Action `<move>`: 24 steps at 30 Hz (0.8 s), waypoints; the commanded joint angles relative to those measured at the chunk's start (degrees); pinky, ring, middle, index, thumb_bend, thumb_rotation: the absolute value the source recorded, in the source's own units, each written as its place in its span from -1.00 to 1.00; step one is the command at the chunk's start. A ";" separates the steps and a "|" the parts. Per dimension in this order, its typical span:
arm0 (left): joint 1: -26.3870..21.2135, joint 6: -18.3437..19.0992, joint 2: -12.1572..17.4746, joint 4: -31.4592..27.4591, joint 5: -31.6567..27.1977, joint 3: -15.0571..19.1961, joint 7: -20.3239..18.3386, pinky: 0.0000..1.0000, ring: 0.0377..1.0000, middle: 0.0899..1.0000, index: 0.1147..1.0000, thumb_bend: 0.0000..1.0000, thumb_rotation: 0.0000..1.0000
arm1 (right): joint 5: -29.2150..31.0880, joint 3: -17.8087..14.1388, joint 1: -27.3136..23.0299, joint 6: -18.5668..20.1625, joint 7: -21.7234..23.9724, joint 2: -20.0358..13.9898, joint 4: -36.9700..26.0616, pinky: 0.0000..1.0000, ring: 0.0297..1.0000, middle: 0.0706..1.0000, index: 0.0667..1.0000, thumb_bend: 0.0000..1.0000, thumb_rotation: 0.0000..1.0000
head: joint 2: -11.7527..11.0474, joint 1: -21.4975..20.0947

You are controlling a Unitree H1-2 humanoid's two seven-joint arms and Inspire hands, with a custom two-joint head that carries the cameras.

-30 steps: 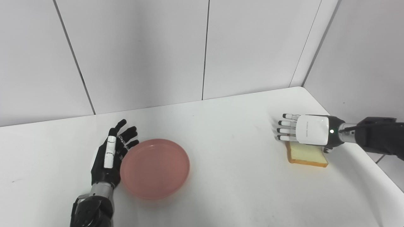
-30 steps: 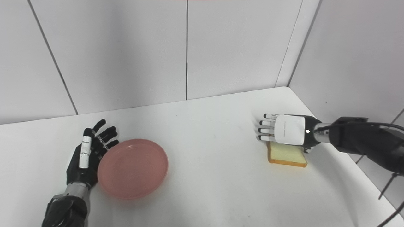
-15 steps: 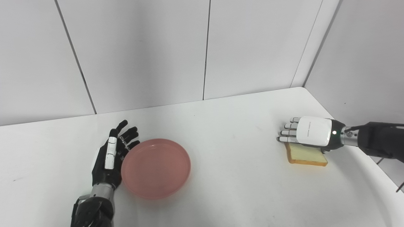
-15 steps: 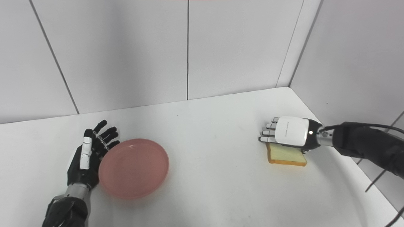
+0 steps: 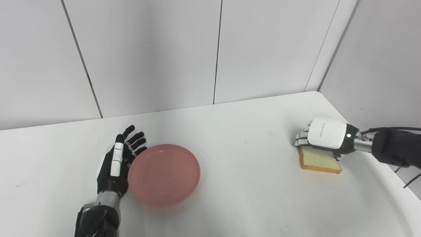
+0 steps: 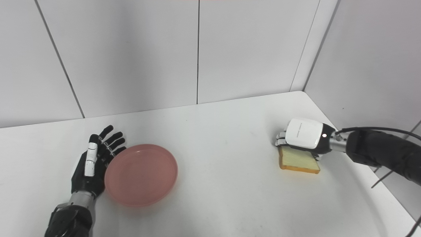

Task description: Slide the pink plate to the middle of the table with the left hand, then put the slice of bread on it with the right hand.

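Biggest change over the last second is on the right: the right hand (image 5: pixel 324 137) had its fingers stretched flat over the far end of the slice of bread (image 5: pixel 319 160), and now they're curled down around that far edge. Looks like it's going for the grab, though the bread is flat on the white table (image 5: pixel 250 184) as before, over near the right side. Honestly can't tell from up here whether the fingers (image 6: pixel 281 138) actually have a pinch on the crust or are just resting on it, since the white back of the hand hides the contact.

The left hand (image 5: pixel 115 164) hasn't really done anything. Fingers are spread apart, holding nothing, palm side right up against the left rim of the pink plate (image 5: pixel 164 174). The plate seems to sit left of centre, so I'd say the slide may not be finished while the bread pickup is already starting.
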 commanded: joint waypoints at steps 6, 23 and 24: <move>3.22 5.43 -0.26 2.43 0.69 0.07 1.40 0.45 0.56 0.51 0.60 0.68 0.69 | -0.34 3.05 0.19 -0.91 -1.33 -0.17 2.43 -0.11 -0.05 -0.03 -0.11 0.05 -0.96 | 0.06 0.07; 2.74 4.93 -0.61 3.54 0.89 0.09 1.42 0.45 0.58 0.48 0.59 0.67 0.68 | 2.50 2.53 -3.48 -0.91 2.41 -2.12 -1.26 -0.13 -0.08 -0.13 -0.07 0.06 -1.00 | -0.22 -0.15; 2.69 4.83 -0.66 3.65 0.94 0.05 1.44 0.45 0.59 0.49 0.59 0.66 0.69 | 2.11 2.20 -3.85 -0.91 2.67 -2.39 -2.03 -0.10 -0.05 -0.12 -0.07 0.06 -1.00 | -0.23 -0.15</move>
